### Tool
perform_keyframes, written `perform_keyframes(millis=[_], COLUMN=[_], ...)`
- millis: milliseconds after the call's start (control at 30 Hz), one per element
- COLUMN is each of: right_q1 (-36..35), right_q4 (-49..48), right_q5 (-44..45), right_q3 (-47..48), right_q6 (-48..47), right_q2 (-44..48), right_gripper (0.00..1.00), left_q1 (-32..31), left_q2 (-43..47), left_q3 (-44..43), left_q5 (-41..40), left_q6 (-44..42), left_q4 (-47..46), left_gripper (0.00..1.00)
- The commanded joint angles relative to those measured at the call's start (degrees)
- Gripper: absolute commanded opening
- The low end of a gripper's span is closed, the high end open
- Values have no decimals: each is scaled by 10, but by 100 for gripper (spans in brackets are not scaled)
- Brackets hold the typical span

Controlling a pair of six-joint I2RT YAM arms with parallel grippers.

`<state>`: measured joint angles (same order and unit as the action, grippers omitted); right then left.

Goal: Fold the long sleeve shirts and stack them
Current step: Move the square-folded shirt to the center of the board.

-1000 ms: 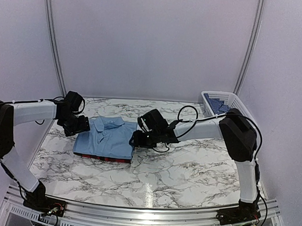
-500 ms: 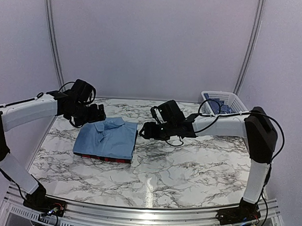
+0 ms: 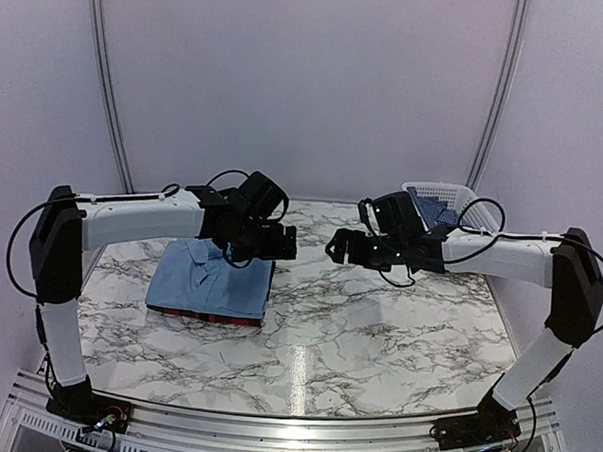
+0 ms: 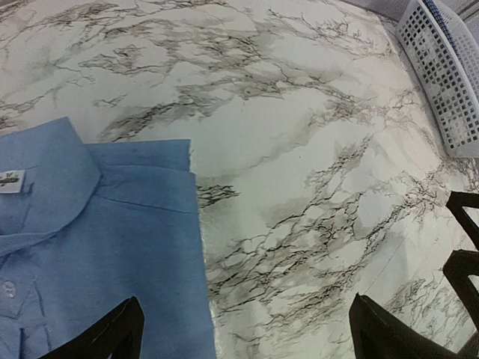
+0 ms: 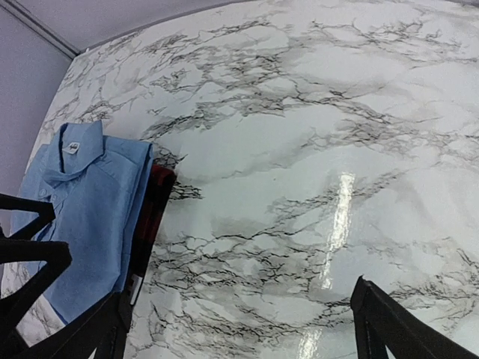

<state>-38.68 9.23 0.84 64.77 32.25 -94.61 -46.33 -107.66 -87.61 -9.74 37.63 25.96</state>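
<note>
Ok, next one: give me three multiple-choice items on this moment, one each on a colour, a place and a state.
1. The basket is: A) white B) green C) black
2. The light blue shirt lies: A) in the basket B) on the red-and-black plaid shirt C) draped over an arm
3. The left gripper has its jaws: A) shut on a sleeve B) shut on the basket C) open, empty

Answers: 1 A, its mesh wall is white; 2 B, a red edge shows under the blue; 3 C, the left wrist view shows them wide apart, holding nothing.
</note>
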Motion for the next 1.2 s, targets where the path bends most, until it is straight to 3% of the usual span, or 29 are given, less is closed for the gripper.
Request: perform_keyframes(millis=[0,267,500,733,1167], right_q1=[34,66,66,67,66], right_q4=[15,18,17,17,1], right_q5=[21,19,17,14,-1], right_q3=[-36,-94,-110,-112,-107], right_q6=[-9,-13,-13,-16,-10], right_q2=[50,109,123,120,98], right_gripper=[99,98,98,99,99], left_q1=[-20,-29,-19,-4,44], left_q2=[-82,-236,-299,-279,-147], left_q3=[-78,-229,-272,-212,14], left_q5=[-18,-22,-27,-34,-12], left_q6=[32,24,42,60,43], left_q4=[13,37,46,42,-29], left_gripper=[99,99,99,99,99])
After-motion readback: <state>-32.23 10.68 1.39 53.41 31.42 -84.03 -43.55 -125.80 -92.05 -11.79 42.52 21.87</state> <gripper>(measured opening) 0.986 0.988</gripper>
